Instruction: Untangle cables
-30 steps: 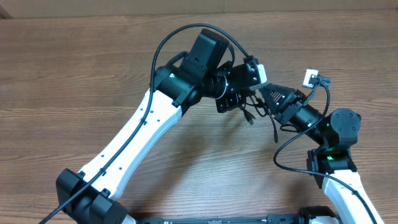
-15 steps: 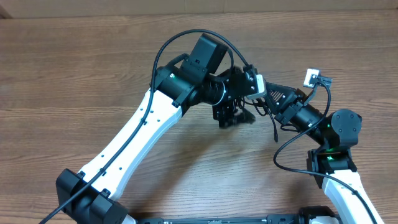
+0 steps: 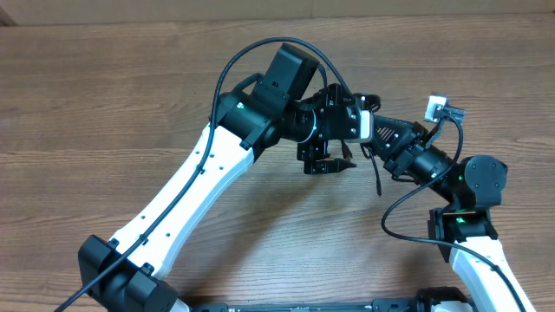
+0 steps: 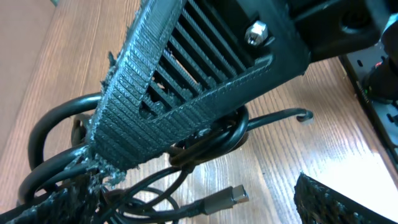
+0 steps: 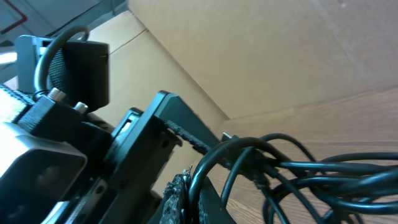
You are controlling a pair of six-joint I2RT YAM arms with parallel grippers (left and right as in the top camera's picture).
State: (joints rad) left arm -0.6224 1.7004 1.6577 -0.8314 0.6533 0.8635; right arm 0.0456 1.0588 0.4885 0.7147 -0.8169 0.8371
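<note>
The cables (image 3: 376,178) are a bunch of thin black cords held above the table's middle, with one strand hanging down. My right gripper (image 3: 369,139) is shut on the bunch. In the right wrist view a loop of the cables (image 5: 298,168) is pinched between its fingers (image 5: 186,196). My left gripper (image 3: 335,139) stands open right beside it. In the left wrist view the cables (image 4: 205,140) coil under the right gripper's ribbed finger, and a silver-tipped plug (image 4: 229,197) lies loose between my wide-apart left fingers (image 4: 336,199).
The wooden table (image 3: 104,104) spreads out on all sides. The thick black arm cable (image 3: 260,48) arcs over the left wrist. A silver-white camera (image 3: 434,107) sits on the right arm's wrist. A brown cardboard wall (image 5: 280,56) rises behind.
My left gripper has gone from shut to wide open and let go of the cables. The hanging strand has swung a little to the left. The right gripper stays shut on the bunch.
</note>
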